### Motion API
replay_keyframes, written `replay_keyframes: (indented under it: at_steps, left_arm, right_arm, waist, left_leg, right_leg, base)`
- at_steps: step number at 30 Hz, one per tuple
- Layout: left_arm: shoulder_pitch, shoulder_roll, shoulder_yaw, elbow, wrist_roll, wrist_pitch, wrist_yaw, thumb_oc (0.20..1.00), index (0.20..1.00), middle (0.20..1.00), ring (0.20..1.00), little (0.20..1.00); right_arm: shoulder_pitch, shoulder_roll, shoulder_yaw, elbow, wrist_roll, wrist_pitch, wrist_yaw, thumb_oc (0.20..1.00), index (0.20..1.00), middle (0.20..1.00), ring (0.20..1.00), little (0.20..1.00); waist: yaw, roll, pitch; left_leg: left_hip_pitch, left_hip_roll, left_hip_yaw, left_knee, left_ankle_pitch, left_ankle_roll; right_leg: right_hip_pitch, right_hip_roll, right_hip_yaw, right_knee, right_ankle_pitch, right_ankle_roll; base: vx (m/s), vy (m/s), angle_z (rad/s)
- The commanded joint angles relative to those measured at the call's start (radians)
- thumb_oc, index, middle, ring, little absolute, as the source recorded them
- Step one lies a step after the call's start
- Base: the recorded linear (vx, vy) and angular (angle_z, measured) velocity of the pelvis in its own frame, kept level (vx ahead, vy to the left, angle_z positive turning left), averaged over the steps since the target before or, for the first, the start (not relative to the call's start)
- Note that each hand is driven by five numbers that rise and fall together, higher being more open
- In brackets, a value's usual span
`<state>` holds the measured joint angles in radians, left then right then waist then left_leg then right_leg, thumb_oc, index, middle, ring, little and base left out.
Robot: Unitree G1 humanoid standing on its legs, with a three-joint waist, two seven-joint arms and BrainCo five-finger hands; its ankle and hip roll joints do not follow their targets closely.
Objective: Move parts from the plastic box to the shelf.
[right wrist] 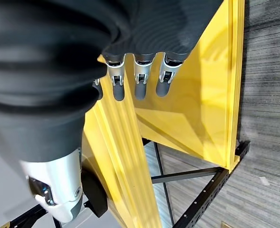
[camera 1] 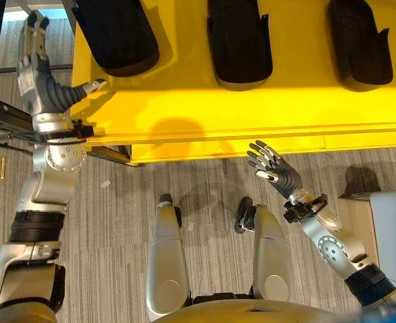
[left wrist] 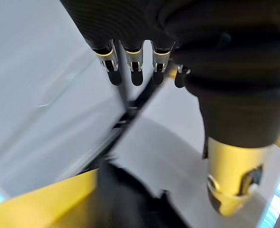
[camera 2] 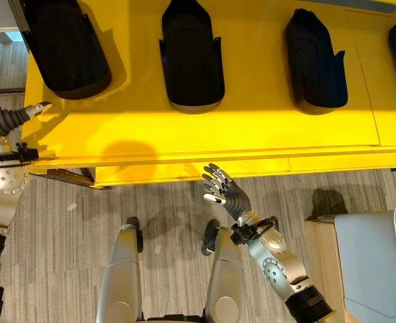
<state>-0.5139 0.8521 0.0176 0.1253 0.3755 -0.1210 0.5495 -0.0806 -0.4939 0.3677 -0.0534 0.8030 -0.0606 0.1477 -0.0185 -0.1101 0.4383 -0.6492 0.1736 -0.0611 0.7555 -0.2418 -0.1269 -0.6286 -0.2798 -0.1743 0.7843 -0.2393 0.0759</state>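
Black parts (camera 1: 240, 42) already lie on the yellow shelf (camera 1: 251, 108); left hand (camera 1: 40, 74) and right hand (camera 1: 273, 168) both empty, fingers straight, next pick pending

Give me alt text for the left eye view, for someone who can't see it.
Looking down, three black parts lie in a row on a yellow shelf. The left robot hand is raised open at the shelf's left end, and the right robot hand hangs open over grey carpet just before its front edge.

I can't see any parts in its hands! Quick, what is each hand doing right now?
Left hand: open, fingers straight, holding nothing, raised by the yellow shelf's corner.
Right hand: open, fingers spread, empty, just in front of the shelf's edge.
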Motion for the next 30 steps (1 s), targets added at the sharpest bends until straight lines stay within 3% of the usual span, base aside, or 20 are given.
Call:
replay_keyframes:
  at_steps: [1,7,15,30]
  left_arm:
    - [-0.082,0.055,-0.072,-0.019,0.085,-0.016,-0.003,1.0,1.0,1.0,1.0,1.0]
    - [-0.207,0.079,-0.177,0.033,0.094,0.0,-0.039,1.0,1.0,1.0,1.0,1.0]
    - [-0.389,0.054,-0.334,0.182,-0.062,0.009,-0.128,1.0,1.0,1.0,1.0,1.0]
    - [-0.383,0.011,-0.353,0.276,-0.148,0.043,-0.198,1.0,1.0,1.0,1.0,1.0]
  right_arm:
    - [0.025,-0.045,-0.007,-0.068,0.018,-0.043,0.024,1.0,1.0,1.0,1.0,1.0]
    - [0.042,-0.051,-0.011,-0.068,0.014,-0.04,0.031,1.0,1.0,1.0,1.0,1.0]
    - [0.055,-0.059,-0.006,-0.06,0.007,-0.026,0.035,1.0,1.0,1.0,1.0,1.0]
    - [0.07,-0.064,-0.01,-0.061,-0.003,-0.006,0.04,1.0,1.0,1.0,1.0,1.0]
  waist:
    - [-0.013,0.006,-0.074]
    - [-0.03,0.009,-0.083]
    - [-0.054,0.015,-0.088]
    - [-0.056,0.018,-0.08]
  left_leg:
    - [0.015,0.037,0.049,-0.09,0.07,0.025]
    - [0.016,0.041,0.052,-0.089,0.07,0.022]
    - [0.007,0.041,0.052,-0.077,0.073,0.023]
    - [-0.002,0.042,0.051,-0.069,0.076,0.026]
  right_leg:
    - [0.054,-0.024,0.062,-0.124,0.05,0.057]
    - [0.052,-0.022,0.066,-0.122,0.049,0.06]
    - [0.041,-0.022,0.071,-0.113,0.046,0.062]
    - [0.03,-0.022,0.076,-0.096,0.046,0.057]
  base:
    - [0.0,0.0,0.0]
    - [0.0,-0.001,-0.01]
    - [0.0,0.0,0.0]
    - [0.0,0.0,0.0]
